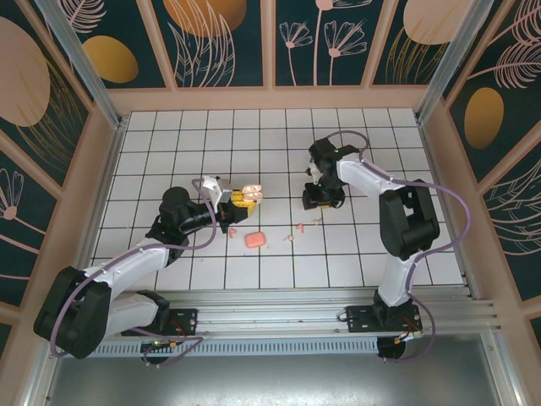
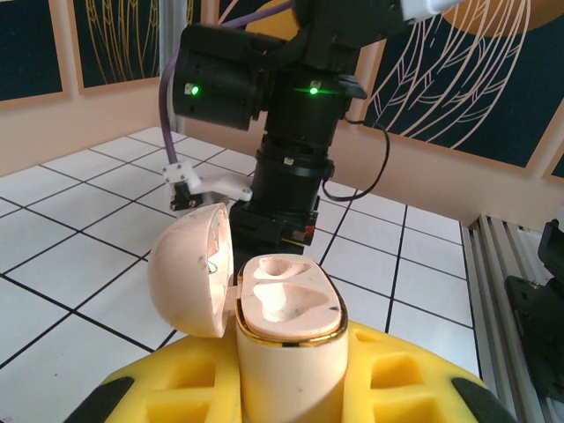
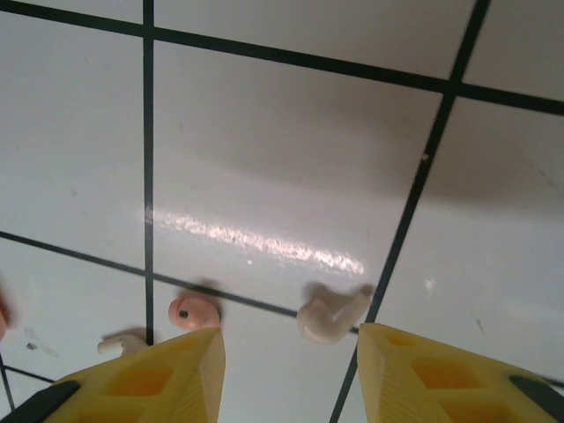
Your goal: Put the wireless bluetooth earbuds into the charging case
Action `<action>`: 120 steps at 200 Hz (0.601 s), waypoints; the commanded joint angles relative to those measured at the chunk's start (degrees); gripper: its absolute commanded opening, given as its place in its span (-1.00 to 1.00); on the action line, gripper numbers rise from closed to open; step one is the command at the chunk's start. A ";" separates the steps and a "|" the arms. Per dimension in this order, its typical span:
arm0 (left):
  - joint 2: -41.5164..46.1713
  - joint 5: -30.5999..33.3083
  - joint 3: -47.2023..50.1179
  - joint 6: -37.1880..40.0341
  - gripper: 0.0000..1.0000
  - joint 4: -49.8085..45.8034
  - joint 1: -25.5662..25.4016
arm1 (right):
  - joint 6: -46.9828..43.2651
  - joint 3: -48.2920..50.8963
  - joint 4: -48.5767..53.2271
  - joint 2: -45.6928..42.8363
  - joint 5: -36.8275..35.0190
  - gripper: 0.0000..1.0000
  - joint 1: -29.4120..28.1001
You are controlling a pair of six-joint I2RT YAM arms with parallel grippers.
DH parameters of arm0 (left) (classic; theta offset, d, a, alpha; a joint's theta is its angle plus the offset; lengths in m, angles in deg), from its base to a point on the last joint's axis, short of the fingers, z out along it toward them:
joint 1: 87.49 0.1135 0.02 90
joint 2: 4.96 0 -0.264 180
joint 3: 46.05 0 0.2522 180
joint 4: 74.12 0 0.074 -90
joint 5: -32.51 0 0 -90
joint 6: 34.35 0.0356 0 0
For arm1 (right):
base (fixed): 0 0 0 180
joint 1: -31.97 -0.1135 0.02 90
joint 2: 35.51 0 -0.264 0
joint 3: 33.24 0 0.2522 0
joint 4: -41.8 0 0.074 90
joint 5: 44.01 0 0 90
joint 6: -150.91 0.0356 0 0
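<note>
The left gripper (image 1: 239, 200) was clenched on the charging case (image 2: 280, 374), holding it upright with its lid (image 2: 189, 269) swung open toward 12 o'clock, presumably to present the wells (image 2: 295, 304). The left wrist view showed them empty; the top view was too small to tell. The right gripper (image 3: 289, 333), fingers apart and holding nothing, hovered over an earbud (image 3: 333, 313) on the table (image 3: 264, 132), about 4 o'clock from the case.
</note>
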 commanded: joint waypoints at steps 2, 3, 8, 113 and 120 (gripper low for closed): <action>0.53 -0.87 -1.46 2.16 -0.65 -1.31 -0.09 | -3.31 -1.45 -0.76 2.89 2.70 -0.11 0.08; 0.52 -0.96 -1.61 2.29 -0.65 -1.52 -0.09 | -3.39 -1.44 -0.82 2.93 2.71 -0.11 0.11; 0.43 -0.98 -1.87 2.75 -0.64 -2.13 -0.09 | -3.55 -1.31 -1.08 3.22 2.81 -0.11 0.12; -0.53 -1.36 -2.81 2.51 -0.65 -1.82 -0.11 | -5.75 4.62 -1.94 4.05 1.14 -0.11 0.58; -0.54 -1.41 -2.87 2.54 -0.65 -1.81 -0.09 | -5.63 4.97 -1.79 3.66 1.23 -0.11 0.56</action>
